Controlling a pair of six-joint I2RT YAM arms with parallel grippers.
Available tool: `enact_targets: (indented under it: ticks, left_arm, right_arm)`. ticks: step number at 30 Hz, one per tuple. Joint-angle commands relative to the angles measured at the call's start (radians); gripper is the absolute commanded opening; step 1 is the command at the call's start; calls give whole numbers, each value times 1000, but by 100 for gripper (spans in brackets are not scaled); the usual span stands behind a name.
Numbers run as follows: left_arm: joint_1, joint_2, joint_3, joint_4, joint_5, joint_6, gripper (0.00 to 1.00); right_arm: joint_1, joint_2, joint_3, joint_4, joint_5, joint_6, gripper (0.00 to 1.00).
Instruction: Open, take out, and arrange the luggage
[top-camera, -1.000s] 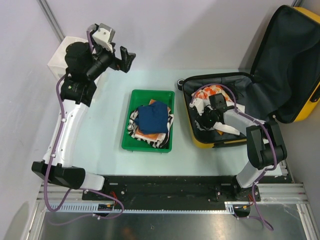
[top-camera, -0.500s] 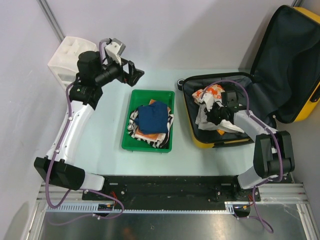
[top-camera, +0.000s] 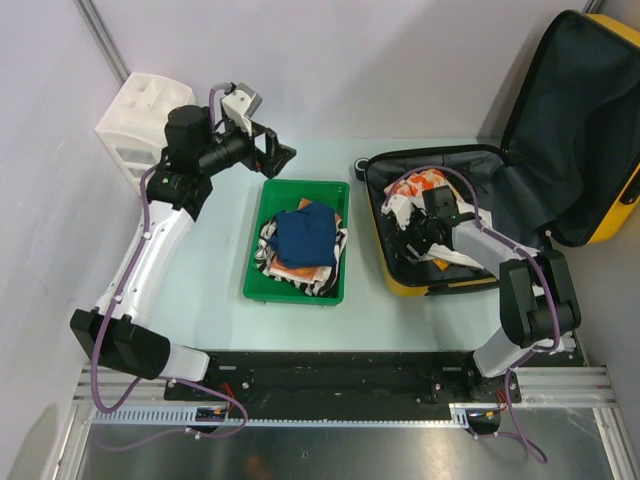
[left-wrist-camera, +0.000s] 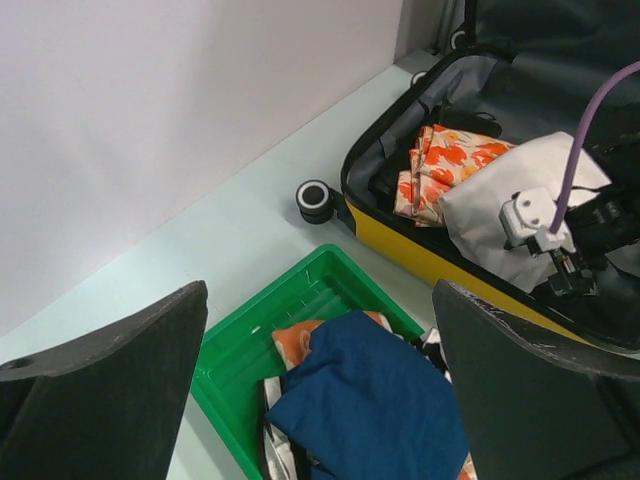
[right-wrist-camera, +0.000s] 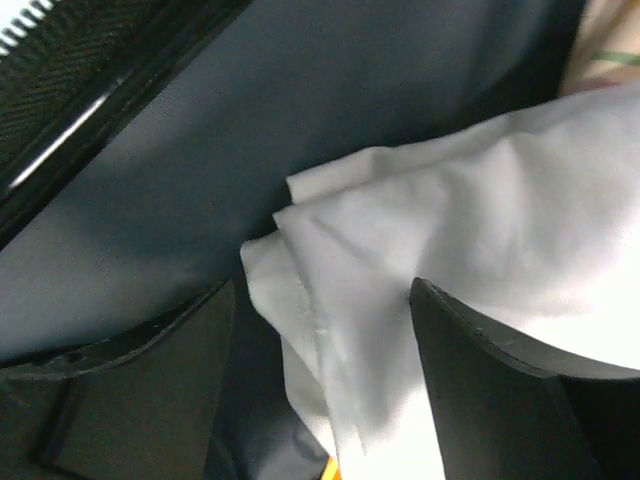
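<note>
Luggage (top-camera: 440, 288) lying open, lid raised.
Right gripper (right-wrist-camera: 320, 330) parted astride white cloth (right-wrist-camera: 480, 200); left gripper (left-wrist-camera: 320, 300) wide, empty, near green tray (top-camera: 295, 297).

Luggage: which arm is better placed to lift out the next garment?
Right: right claw sits inside the open luggage, jaws apart at the white cloth; left claw hangs near the green tray.
</note>
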Motion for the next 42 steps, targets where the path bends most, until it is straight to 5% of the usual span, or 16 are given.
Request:
enact_targets:
  ticks: [1,5,9,12,13,16,31,42]
  left_arm:
    - [-5,-33,-14,30,11,14,99]
    - [-5,-42,-25,30,6,26,99]
    - [-5,-47,-32,30,3,33,100]
    - [-5,-45,-35,30,8,39,100]
    - [-5,-42,-35,30,14,40,100]
    - [-5,-25,-23,32,46,43,99]
    - [-87,76,1,33,198,215,96]
    - [-250,142,-133,52,431,759,100]
  right_arm:
    - [15,90,3,-16,42,-56,79]
    - [16,145,2,-48,45,-127,88]
    - [10,183,2,-58,43,-144,79]
    - [-6,191,2,-58,39,-142,48]
    - [-17,188,3,-52,40,-141,29]
    - [-46,164,5,-33,51,-130,2]
    - [-155,-197,71,-87,-236,-37,0]
    - [-220,-329,134,-140,-362,-59,0]
